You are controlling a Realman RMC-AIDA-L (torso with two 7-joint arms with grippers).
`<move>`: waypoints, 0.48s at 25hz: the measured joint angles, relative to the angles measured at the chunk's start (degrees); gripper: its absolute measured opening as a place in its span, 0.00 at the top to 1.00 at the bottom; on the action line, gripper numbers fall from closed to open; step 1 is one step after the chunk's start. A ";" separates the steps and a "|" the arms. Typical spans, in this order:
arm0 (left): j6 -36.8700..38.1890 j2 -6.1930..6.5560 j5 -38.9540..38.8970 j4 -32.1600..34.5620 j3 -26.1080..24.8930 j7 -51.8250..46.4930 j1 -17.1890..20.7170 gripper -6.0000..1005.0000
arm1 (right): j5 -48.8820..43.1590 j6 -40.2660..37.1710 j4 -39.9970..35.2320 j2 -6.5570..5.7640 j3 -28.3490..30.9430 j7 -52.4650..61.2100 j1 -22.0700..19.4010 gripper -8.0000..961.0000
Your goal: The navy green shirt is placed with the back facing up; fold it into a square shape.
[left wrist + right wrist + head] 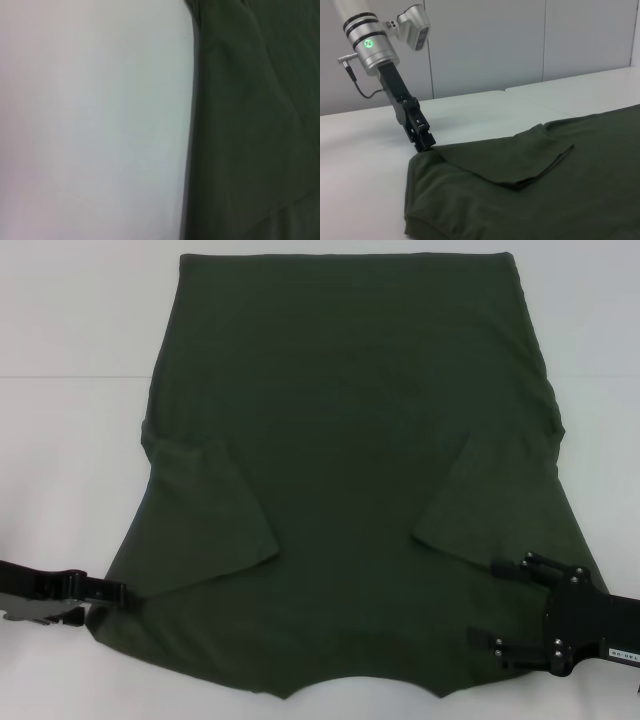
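Nearest me: left gripper [110, 592], at the shirt's near left shoulder corner. In the right wrist view its tip meets the fabric edge; whether the jaws pinch cloth I cannot tell.

Nearest me, opposite side: right gripper [495, 605], over the near right shoulder area. Its jaws look spread, nothing held.

Centre: the navy green shirt [350, 440], flat on the white table [70, 360], plain back up, collar toward me, hem far. Both sleeves [215, 515] already lie folded inward over the body.

Step in hand, as I judge it: taking hold at the shoulders for the lengthwise fold.

Next move calls for: both grippers closing on the shoulder corners, then lifting together and carrying the collar end toward the far hem, keeping the edges level.
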 joint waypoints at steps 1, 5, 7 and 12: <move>0.03 0.01 -0.03 -0.22 0.01 0.02 -0.09 0.24 | 0.00 0.00 0.00 0.00 0.00 0.01 0.00 0.01; 0.38 0.00 -0.43 -1.20 0.06 0.20 -0.48 0.25 | 0.00 -0.01 0.00 0.00 0.00 0.04 0.00 0.01; 0.66 -0.13 -0.50 -1.28 0.09 0.25 -0.63 0.25 | 0.00 -0.01 0.00 0.00 0.01 0.07 0.00 0.01; 1.56 -0.65 -0.49 -1.40 0.22 0.32 -1.30 0.26 | 0.00 0.13 0.00 0.00 0.06 0.32 0.13 0.01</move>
